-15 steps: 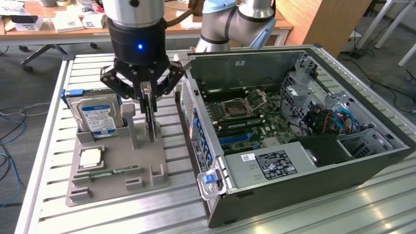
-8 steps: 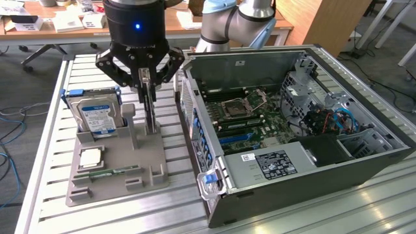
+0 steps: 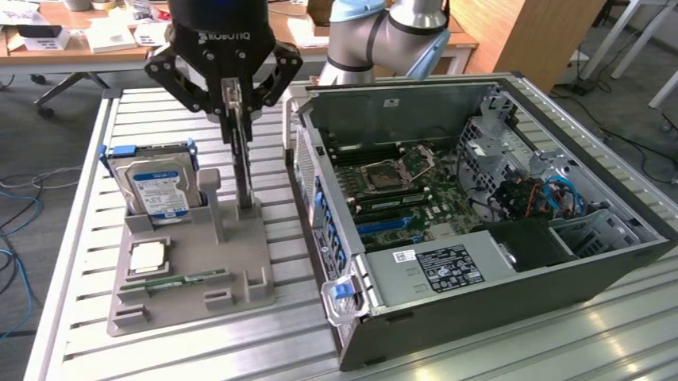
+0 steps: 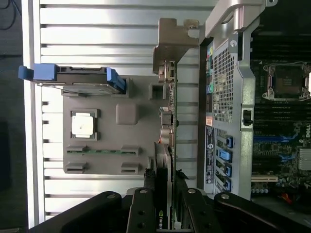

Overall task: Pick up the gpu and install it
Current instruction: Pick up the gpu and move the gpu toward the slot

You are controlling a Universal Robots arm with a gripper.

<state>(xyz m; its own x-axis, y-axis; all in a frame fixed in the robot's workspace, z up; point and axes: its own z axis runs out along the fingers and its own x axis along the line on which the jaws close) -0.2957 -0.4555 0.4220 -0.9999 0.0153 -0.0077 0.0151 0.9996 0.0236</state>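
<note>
Tool [image 3: 230, 111] is over the gray holder [image 3: 238, 298] on the table [image 3: 529, 349], pointing straight down. It's clamped on the top edge of the gpu [image 3: 243, 171], one finger on each face.

The gpu stands upright and edge-on, lower end down at the holder base, just beside the holder's tall post. Can't tell if it's clear of the slot or still seated.

In the wrist view the tool [image 4: 165, 182] has its fingers [image 4: 146, 194] on both sides of the thin card [image 4: 167, 121]. The silver bracket [image 4: 171, 46] is at the far end from the tool.

Also on the holder:
- hard drive [image 3: 159, 186] upright in its blue-edged carrier, toward the exterior view's left
- CPU [image 3: 148, 256] lying flat in its pocket
- memory stick [image 3: 186, 279] standing on its long edge, just beside the CPU

The PC case [image 3: 498, 286] lies on its side with the side panel off, at the exterior view's right of the holder and close to it. The motherboard [image 3: 402, 190] is exposed inside.
</note>
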